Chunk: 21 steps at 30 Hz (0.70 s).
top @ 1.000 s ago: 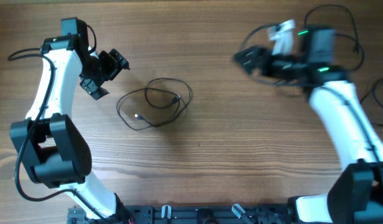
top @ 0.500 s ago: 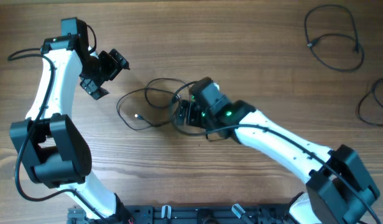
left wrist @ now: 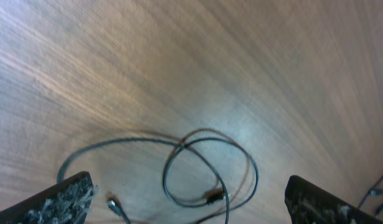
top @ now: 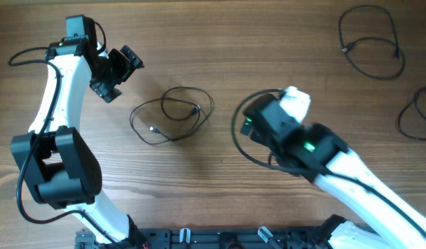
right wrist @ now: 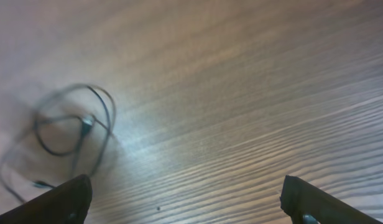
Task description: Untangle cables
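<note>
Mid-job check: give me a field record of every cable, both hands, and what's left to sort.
middle: thin black coiled cord, lying on the wooden table, its loops crossing one another
top right: thin black loop, lying alone
right edge: second thin black loop, partly out of frame
left hand: open, empty, up-left of the coiled cord
right hand: open, empty, right of the coiled cord, not touching it
left to sort: only the middle coil

We record one table [top: 220, 48], its top of mid-brown wood with fine grain running left to right and filling every view. Along the table's near edge we list a black rail [top: 220, 238] with small fittings. We note soft light, laying a pale sheen [left wrist: 241, 124] on the table's wood.
</note>
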{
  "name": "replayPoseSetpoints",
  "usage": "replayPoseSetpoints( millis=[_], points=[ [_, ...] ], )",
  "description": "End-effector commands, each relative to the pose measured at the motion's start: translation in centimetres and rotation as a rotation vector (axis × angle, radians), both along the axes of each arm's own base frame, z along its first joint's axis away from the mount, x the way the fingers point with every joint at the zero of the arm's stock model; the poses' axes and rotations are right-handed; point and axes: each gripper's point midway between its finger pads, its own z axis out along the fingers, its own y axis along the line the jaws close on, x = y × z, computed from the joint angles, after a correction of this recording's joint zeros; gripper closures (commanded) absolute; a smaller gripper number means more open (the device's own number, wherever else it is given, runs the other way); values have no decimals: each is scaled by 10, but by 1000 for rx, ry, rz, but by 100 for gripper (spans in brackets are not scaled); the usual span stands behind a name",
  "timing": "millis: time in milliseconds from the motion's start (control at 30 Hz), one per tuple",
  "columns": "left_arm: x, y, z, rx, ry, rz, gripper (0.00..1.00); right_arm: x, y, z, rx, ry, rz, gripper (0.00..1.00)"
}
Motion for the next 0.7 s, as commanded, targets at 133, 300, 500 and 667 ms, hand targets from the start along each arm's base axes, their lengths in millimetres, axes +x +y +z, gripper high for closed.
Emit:
replayPoseSetpoints(
  millis=[133,300,500,667],
  points=[
    [-69,-47,-5,-79,278,-122,16,-11,-36,44,18,-143,-104,0],
    [-108,-73,-30,103,450,-68,25,-15,-49,49,-7,-163,-140,0],
    [-155,-69,-85,207,606,198,23,-29,-66,40,-101,-105,-143,0],
    [-182,-90,-139,50,625,285,27,-26,-65,43,-94,-123,-149,0]
  ],
)
